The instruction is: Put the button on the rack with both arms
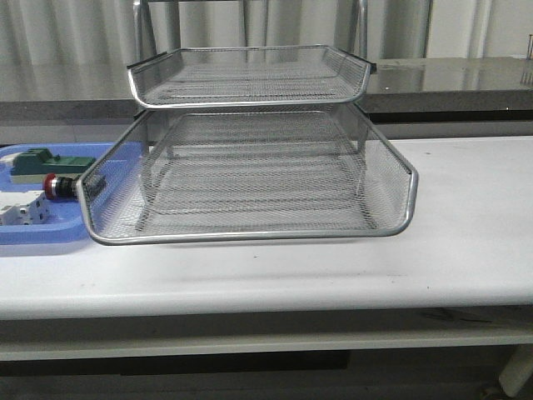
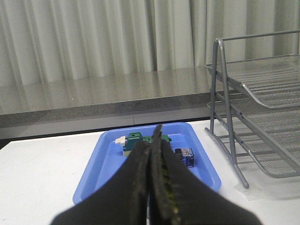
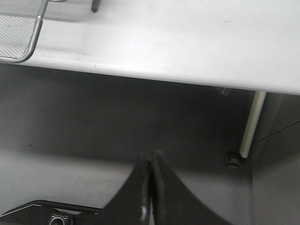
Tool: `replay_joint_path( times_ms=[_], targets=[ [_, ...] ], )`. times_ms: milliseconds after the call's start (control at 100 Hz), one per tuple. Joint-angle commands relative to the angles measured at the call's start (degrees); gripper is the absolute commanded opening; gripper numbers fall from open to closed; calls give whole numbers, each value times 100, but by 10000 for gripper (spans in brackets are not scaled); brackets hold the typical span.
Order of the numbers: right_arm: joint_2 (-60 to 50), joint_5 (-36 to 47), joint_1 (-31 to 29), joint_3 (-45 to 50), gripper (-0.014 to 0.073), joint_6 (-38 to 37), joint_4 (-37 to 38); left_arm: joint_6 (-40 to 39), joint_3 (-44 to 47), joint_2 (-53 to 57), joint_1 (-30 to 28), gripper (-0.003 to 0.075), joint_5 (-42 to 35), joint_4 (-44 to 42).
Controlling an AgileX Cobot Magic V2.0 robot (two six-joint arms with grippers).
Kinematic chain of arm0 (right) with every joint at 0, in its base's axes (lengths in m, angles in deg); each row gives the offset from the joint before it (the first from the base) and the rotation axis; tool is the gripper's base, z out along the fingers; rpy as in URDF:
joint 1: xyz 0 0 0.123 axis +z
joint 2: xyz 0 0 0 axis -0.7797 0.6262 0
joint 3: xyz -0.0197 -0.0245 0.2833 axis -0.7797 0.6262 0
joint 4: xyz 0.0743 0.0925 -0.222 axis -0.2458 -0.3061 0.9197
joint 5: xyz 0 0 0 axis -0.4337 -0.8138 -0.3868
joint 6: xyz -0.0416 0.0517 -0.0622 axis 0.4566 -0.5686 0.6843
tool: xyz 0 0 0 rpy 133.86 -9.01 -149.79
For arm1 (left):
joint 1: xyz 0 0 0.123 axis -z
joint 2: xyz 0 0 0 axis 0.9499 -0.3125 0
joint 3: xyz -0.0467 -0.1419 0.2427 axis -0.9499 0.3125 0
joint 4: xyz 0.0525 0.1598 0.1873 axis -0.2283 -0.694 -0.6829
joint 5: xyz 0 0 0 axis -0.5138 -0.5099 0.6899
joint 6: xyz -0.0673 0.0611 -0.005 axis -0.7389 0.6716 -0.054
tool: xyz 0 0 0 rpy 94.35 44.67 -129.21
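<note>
The button lies in the blue tray (image 1: 50,233) left of the rack (image 1: 250,167); its red head (image 1: 52,185) shows beside the rack's pulled-out lower tray. In the left wrist view its blue rear block (image 2: 186,156) shows just past my fingers. My left gripper (image 2: 156,133) is shut and empty, hovering short of the blue tray (image 2: 103,164), with the rack (image 2: 253,108) to one side. My right gripper (image 3: 152,157) is shut and empty, held high, out past the table's front edge (image 3: 164,75). Neither gripper shows in the front view.
A green block (image 1: 37,162) and a white terminal block (image 1: 21,208) share the blue tray with the button. The rack's wide lower tray (image 1: 400,208) juts toward the front. A table leg (image 3: 251,126) stands under the table near my right gripper.
</note>
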Motion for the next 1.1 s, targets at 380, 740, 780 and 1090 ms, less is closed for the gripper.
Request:
replay_joint_path(
  times_ms=[380, 740, 780, 1090],
  targets=[
    [21, 275, -13, -187, -67, 14, 83, -61, -84, 129, 43, -20, -737, 253],
    [21, 275, -13, -187, -67, 14, 83, -61, -1759, -1587, 43, -20, 420, 561],
    [21, 275, -13, -187, -67, 14, 83, -61, -2000, -1980, 43, -20, 544, 561],
    [21, 275, -13, -187, -67, 14, 83, -61, -3923, -4651, 43, -20, 1493, 561]
  ],
)
